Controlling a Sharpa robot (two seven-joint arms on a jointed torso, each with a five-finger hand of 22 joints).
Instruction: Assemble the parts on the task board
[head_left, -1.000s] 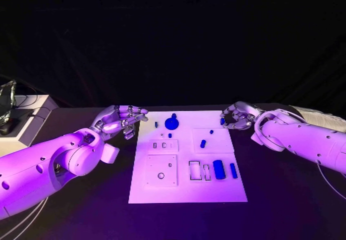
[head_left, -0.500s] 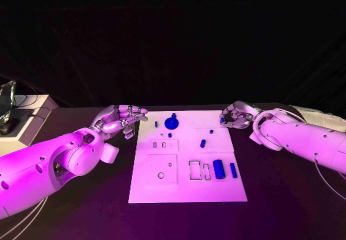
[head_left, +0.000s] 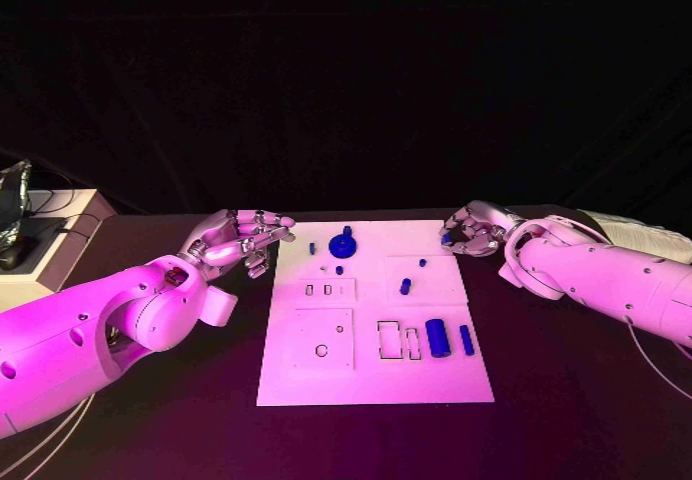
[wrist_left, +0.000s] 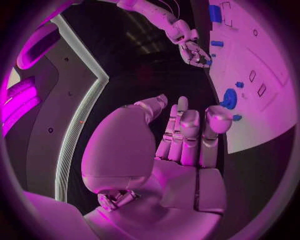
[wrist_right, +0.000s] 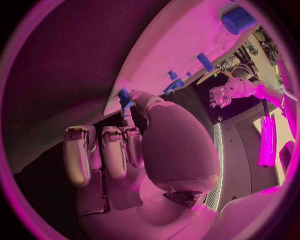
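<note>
The white task board (head_left: 433, 375) lies mid-table. On it are a blue round disc (head_left: 343, 245), several small blue pegs such as one (head_left: 405, 287), a thick blue cylinder (head_left: 437, 338) and a slim blue bar (head_left: 466, 340). My left hand (head_left: 238, 238) hovers off the board's far left corner, fingers loosely bent, holding nothing; its wrist view shows its empty palm (wrist_left: 181, 150) with the disc (wrist_left: 229, 98) beyond. My right hand (head_left: 470, 231) sits at the far right corner and pinches a small blue part (wrist_right: 125, 97) between thumb and finger.
A white box (head_left: 58, 250) with a dark object on it stands at the table's left edge. Empty recesses (head_left: 323, 350) mark the board's near left. Bare black table (head_left: 577, 400) surrounds the board.
</note>
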